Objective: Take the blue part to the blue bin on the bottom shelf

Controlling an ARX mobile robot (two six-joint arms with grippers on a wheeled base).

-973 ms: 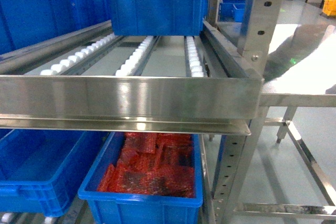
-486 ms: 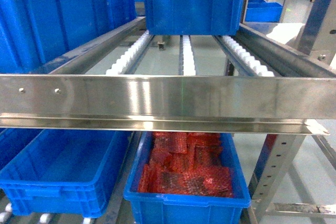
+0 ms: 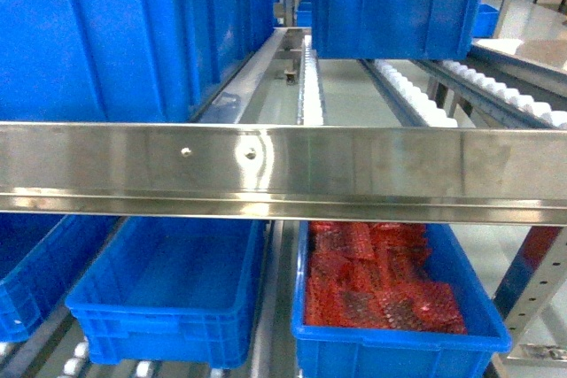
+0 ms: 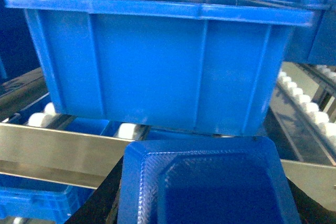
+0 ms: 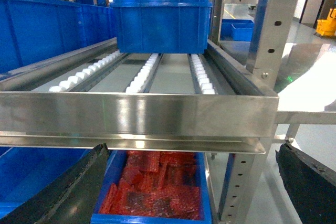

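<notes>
A long stainless steel front rail [image 3: 283, 170] crosses the head view, and everything is placed against it. Behind and above the rail, on the roller tracks of small white wheels [image 3: 416, 99], a large deep blue plastic tote [image 3: 124, 37] sits to the left and a second blue plastic tote [image 3: 399, 6] sits farther back to the right. Below the rail, on the bottom shelf [image 3: 270, 343], a deep rectangular blue bin with nothing visible inside [image 3: 168, 298] lies left of centre, a blue tote holding red bubble-wrap packets [image 3: 390, 307] lies just beside it to the right, and part of another blue bin [image 3: 35, 263] lies at the far left.
</notes>
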